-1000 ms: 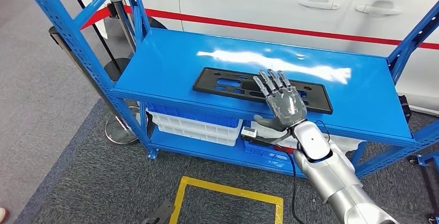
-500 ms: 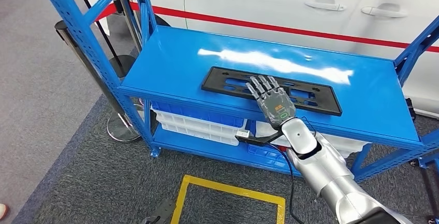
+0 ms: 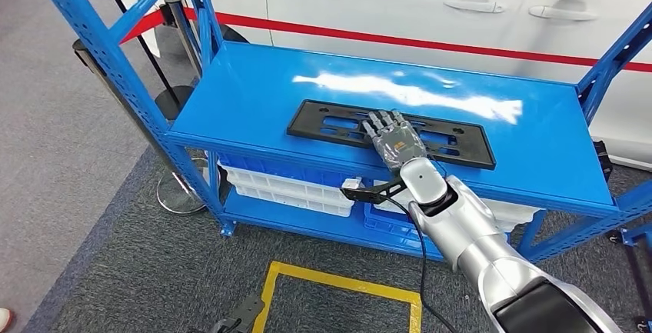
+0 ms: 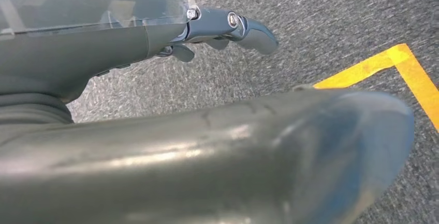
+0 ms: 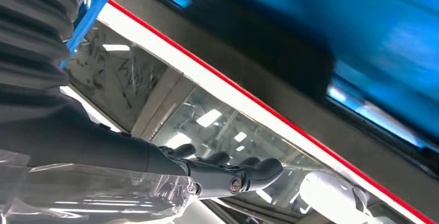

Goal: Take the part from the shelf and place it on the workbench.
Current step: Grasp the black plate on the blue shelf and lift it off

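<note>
— Start at the fingers. What is the right hand (image 3: 394, 141) doing?

— Its fingers (image 3: 382, 123) are stretched out flat and slightly spread, lying over the middle of the black part (image 3: 323, 124), reaching its back edge. They hold nothing. Whether the fingertips press on the part or float just above it, I cannot tell. Behind the hand, the silver right arm (image 3: 469, 229) runs back and down toward the lower right of the head view.

— And where does the part lie?

— Flat on the top deck of the blue shelf (image 3: 254, 87), lengthwise, parallel and near to the front edge. Bare blue deck shows behind it and at both ends, up to the blue uprights at the corners. Below the deck sit white bins (image 3: 288, 188).

— What does the right wrist view add?

— The extended dark fingers (image 5: 259, 169) from the side, with a white car (image 5: 321, 182) and its red stripe beyond them; the shelf and part there are only a blur.

— The left hand (image 4: 217, 27)?

— Its wrist view shows it over grey carpet (image 4: 321, 22) beside a yellow floor line (image 4: 409, 69), fingers loosely curved and apart, holding nothing.
</note>
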Robot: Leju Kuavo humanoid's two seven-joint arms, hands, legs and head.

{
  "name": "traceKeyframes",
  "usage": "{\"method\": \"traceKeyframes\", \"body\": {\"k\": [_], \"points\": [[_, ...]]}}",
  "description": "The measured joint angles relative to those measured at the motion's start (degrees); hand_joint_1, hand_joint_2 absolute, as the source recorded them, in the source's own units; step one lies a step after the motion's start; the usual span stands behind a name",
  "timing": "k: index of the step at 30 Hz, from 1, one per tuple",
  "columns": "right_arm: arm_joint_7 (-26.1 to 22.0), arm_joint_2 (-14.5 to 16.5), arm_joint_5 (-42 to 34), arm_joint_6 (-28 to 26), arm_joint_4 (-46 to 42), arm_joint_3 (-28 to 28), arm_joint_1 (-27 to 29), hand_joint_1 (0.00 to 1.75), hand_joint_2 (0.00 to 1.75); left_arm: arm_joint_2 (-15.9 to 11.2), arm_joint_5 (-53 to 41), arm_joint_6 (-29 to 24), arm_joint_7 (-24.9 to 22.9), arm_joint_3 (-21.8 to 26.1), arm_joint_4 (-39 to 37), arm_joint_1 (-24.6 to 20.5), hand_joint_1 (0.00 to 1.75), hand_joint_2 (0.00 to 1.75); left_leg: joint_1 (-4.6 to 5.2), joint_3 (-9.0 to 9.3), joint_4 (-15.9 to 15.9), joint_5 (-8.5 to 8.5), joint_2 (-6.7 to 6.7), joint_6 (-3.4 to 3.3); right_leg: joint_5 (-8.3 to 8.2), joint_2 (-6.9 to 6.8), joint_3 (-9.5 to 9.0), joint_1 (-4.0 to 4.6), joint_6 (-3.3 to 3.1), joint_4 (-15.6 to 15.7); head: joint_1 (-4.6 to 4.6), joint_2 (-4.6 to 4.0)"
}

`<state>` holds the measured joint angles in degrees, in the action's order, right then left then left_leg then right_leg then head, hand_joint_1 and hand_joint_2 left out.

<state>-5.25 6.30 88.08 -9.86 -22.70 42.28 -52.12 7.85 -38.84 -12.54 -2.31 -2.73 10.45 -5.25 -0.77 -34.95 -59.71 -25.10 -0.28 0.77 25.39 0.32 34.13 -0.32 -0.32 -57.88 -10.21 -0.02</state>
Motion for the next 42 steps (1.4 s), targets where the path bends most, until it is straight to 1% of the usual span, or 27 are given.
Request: {"method": "traceKeyframes", "body": {"k": [3, 5, 6, 8, 9, 10, 11, 12, 14, 15, 16, 18, 20, 21, 24, 25, 26, 27, 29, 30, 32, 34, 36, 39, 40, 41, 42], "points": [[0.0, 0.3, 0.0, 0.2, 0.8, 0.2, -0.3, 0.0, 1.75, 0.0, 0.0, 0.1, -0.1, 0.0, 0.0, 0.1, 0.0, 0.0, 0.09, 0.4, 1.2, -0.07, -0.16, -0.87, 0.08, 0.03, 0.38, 0.16, 0.67, -0.2, 0.01, 0.0], [0.0, 0.4, 0.0, 0.2, 1.1, 0.4, -0.5, 0.0, 1.75, 0.1, 0.0, 0.1, -0.2, 0.0, 0.0, 0.0, 0.0, 0.0, -0.05, 0.51, 1.5, 0.15, -0.16, -1.57, 1.27, -0.02, 0.97, 0.03, 1.17, -1.6, 0.01, 0.0], [0.1, 0.5, 0.0, 0.3, 1.3, 0.4, -0.6, 0.0, 1.75, 0.1, 0.0, 0.1, -0.2, 0.0, 0.0, 0.0, 0.0, 0.0, -0.16, 0.58, 1.7, 0.25, -0.14, -1.88, 2.68, -0.04, 1.97, -0.03, 1.43, -3.9, 0.01, 0.0], [0.1, 0.5, 0.0, 0.3, 1.6, 0.6, -0.7, 0.0, 1.75, 0.1, 0.0, 0.1, -0.2, 0.0, 0.0, -0.1, 0.0, 0.0, -0.15, 0.57, 1.7, 0.25, -0.1, -2.16, 6.36, -0.07, 5.62, -0.12, 1.81, -11.6, 0.01, 0.0], [0.1, 0.5, 0.0, 0.3, 1.8, 0.7, -0.6, 0.0, 1.75, 0.1, 0.0, 0.1, -0.2, 0.0, 0.0, -0.1, 0.0, 0.0, -0.15, 0.56, 1.7, 0.23, -0.1, -2.18, 7.56, -0.08, 7.39, -0.17, 1.93, -15.2, 0.01, 0.0], [0.1, 0.5, 0.0, 0.4, 1.9, 0.8, -0.6, 0.0, 1.75, 0.1, 0.0, 0.1, -0.2, 0.0, 0.0, 0.0, 0.0, 0.0, -0.15, 0.58, 1.6, 0.2, -0.11, -2.2, 7.74, -0.08, 8.44, -0.21, 1.97, -17.1, 0.01, 0.0], [0.1, 0.5, 0.0, 0.4, 2.1, 0.9, -0.6, 0.0, 1.75, 0.1, 0.0, 0.1, -0.2, 0.0, 0.0, 0.0, 0.0, 0.0, -0.15, 0.62, 1.6, 0.15, -0.15, -2.2, 6.66, -0.08, 8.27, -0.24, 1.92, -16.5, 0.01, 0.0], [0.2, 0.5, 0.0, 0.5, 2.2, 1.0, -0.7, 0.0, 1.75, 0.1, 0.0, 0.1, -0.2, 0.0, 0.0, 0.0, 0.0, 0.0, -0.15, 0.7, 1.5, 0.06, -0.21, -2.17, 4.73, -0.08, 7.07, -0.27, 1.78, -13.8, 0.01, 0.0], [0.5, 0.5, 0.0, 0.9, 2.4, 1.1, -1.0, 0.0, 1.75, 0.1, 0.0, 0.1, -0.2, 0.0, 0.0, -0.1, 0.0, 0.0, -0.05, 0.83, 1.4, -0.16, -0.29, -1.94, 0.76, -0.06, 3.26, -0.16, 1.32, -5.8, 0.01, 0.0], [0.7, 0.6, 0.0, 1.3, 2.4, 1.1, -1.2, 0.0, 1.75, 0.1, 0.0, 0.1, -0.2, 0.0, 0.0, -0.1, 0.0, 0.0, 0.04, 0.79, 1.4, -0.24, -0.3, -1.73, -0.21, -0.05, 1.9, -0.04, 1.13, -2.8, 0.01, 0.0], [0.9, 0.7, 0.0, 1.8, 2.5, 1.1, -1.4, 0.0, 1.75, 0.1, -0.1, 0.0, -0.2, 0.0, 0.0, -0.1, 0.0, 0.0, 0.12, 0.72, 1.3, -0.28, -0.29, -1.49, -0.52, -0.02, 1.17, 0.1, 1.0, -1.1, 0.01, 0.0], [1.3, 0.9, 0.0, 3.1, 2.7, 1.2, -1.7, 0.0, 1.75, 0.2, -0.1, -0.3, -0.2, 0.0, 0.0, -0.1, 0.0, 0.0, 0.19, 0.66, 1.5, -0.25, -0.27, -0.93, -0.31, 0.01, 1.06, 0.19, 0.74, -0.3, 0.01, 0.0], [2.1, 1.2, 0.2, 4.8, 3.1, 1.2, -2.2, 0.0, 1.75, 0.3, -0.2, -0.5, 0.0, 0.0, 0.0, -0.1, 0.0, 0.0, 0.14, 0.35, 0.6, -1.12, -0.2, -0.32, -0.5, -0.04, 0.92, -0.09, 0.14, 0.0, 0.0, 0.0], [2.5, 1.4, 0.3, 5.8, 3.2, 1.2, -2.6, 0.0, 1.75, 0.3, -0.2, -0.5, 0.1, 0.0, 0.0, -0.2, 0.0, 0.0, 0.12, -0.37, -1.1, -2.28, -0.15, -0.05, -0.6, -0.07, 0.83, -0.26, -0.2, 0.2, 0.0, 0.0], [3.9, 2.0, 1.0, 9.0, 3.8, 1.3, -3.7, 0.0, 1.75, 0.3, -0.6, -0.2, 0.3, 0.0, 0.0, -0.4, 0.0, 0.0, 0.0, -5.41, -12.2, -7.35, -0.08, 0.59, -0.56, -0.12, 0.72, -0.24, -0.73, 0.2, -0.01, 0.0], [4.3, 2.2, 1.1, 10.1, 4.0, 1.3, -3.8, 0.0, 1.75, 0.3, -0.7, -0.1, 0.4, 0.0, 0.0, -0.4, 0.0, 0.0, -0.02, -6.72, -14.7, -7.9, -0.07, 0.73, -0.52, -0.12, 0.7, -0.21, -0.77, 0.2, -0.01, 0.0], [4.6, 2.4, 1.2, 11.0, 4.2, 1.4, -4.0, 0.0, 1.75, 0.3, -0.8, 0.0, 0.4, 0.0, 0.0, -0.4, 0.0, 0.0, -0.02, -6.97, -15.0, -7.23, -0.07, 0.79, -0.47, -0.11, 0.67, -0.2, -0.77, 0.1, -0.01, 0.0], [5.0, 2.6, 1.2, 12.0, 4.4, 1.4, -4.1, 0.0, 1.75, 0.3, -0.9, 0.0, 0.5, 0.0, 0.0, -0.4, 0.0, 0.0, -0.03, -6.15, -12.9, -5.52, -0.05, 0.78, -0.36, -0.06, 0.63, -0.2, -0.72, 0.0, -0.01, 0.0], [6.0, 3.0, 1.2, 13.5, 4.8, 1.5, -4.7, 0.0, 1.75, 0.3, -0.9, 0.0, 0.6, 0.0, 0.0, -0.6, 0.0, 0.0, 0.0, -2.6, -5.3, -1.56, 0.01, 0.54, 0.03, 0.06, 0.59, -0.13, -0.44, -0.5, -0.02, 0.0], [6.4, 3.2, 1.2, 14.2, 5.0, 1.6, -5.0, 0.0, 1.75, 0.3, -0.9, -0.2, 0.6, 0.0, 0.0, -0.6, 0.0, 0.0, 0.05, -1.14, -2.1, -0.5, 0.0, 0.28, 0.21, 0.13, 0.7, -0.03, -0.25, -0.8, -0.01, 0.0], [7.3, 3.4, 1.1, 15.1, 5.3, 1.7, -5.5, 0.0, 1.75, 0.4, -0.8, -0.6, 0.6, 0.0, 0.0, -0.7, 0.0, 0.0, 0.19, -0.13, 0.2, -0.45, -0.09, -0.29, 0.31, 0.17, 0.99, 0.18, 0.15, -1.1, -0.01, 0.0], [7.7, 3.5, 1.1, 15.7, 5.7, 1.8, -5.6, 0.82, 1.75, 0.5, -0.8, -0.9, 0.5, 0.0, 0.0, -0.5, 0.0, 0.0, 0.11, -0.13, 0.5, -0.29, -0.18, -0.92, 0.41, 0.13, 1.1, 0.15, 0.62, -1.1, 0.0, 0.0], [7.8, 3.6, 1.0, 16.2, 6.0, 1.8, -5.9, 1.66, 1.75, 0.6, -0.7, -1.1, 0.4, 0.0, 0.0, -0.5, 0.0, 0.0, -0.07, 0.05, 0.9, -0.05, -0.18, -1.59, 1.92, 0.05, 1.92, 0.05, 1.19, -3.1, 0.01, 0.0], [7.4, 3.6, 1.0, 16.9, 6.4, 1.9, -6.2, 1.69, 1.75, 0.8, -0.7, -1.3, 0.5, 0.0, 0.0, -0.4, 0.0, 0.0, -0.14, 0.12, 1.1, 0.01, -0.14, -2.1, 6.72, -0.03, 6.65, -0.12, 1.85, -13.0, 0.01, 0.0], [7.2, 3.6, 1.0, 17.0, 6.6, 1.9, -6.2, 1.7, 1.75, 0.9, -0.7, -1.3, 0.5, 0.1, 0.0, -0.4, 0.0, 0.0, -0.14, 0.14, 1.1, -0.02, -0.15, -2.14, 7.46, -0.03, 8.12, -0.17, 1.95, -15.9, 0.01, 0.0], [6.9, 3.6, 1.0, 17.1, 6.7, 1.9, -6.2, 1.7, 1.75, 0.9, -0.7, -1.3, 0.5, 0.1, 0.0, -0.4, 0.0, 0.0, -0.13, 0.18, 1.1, -0.05, -0.17, -2.16, 7.08, -0.03, 8.71, -0.22, 1.97, -16.8, 0.01, 0.0], [6.7, 3.7, 1.0, 17.1, 6.9, 1.9, -6.2, 1.7, 1.75, 0.9, -0.7, -1.4, 0.5, 0.1, 0.0, -0.4, 0.0, 0.0, -0.13, 0.27, 1.1, -0.08, -0.21, -2.14, 5.61, -0.03, 8.18, -0.26, 1.9, -15.4, 0.01, 0.0]]}}
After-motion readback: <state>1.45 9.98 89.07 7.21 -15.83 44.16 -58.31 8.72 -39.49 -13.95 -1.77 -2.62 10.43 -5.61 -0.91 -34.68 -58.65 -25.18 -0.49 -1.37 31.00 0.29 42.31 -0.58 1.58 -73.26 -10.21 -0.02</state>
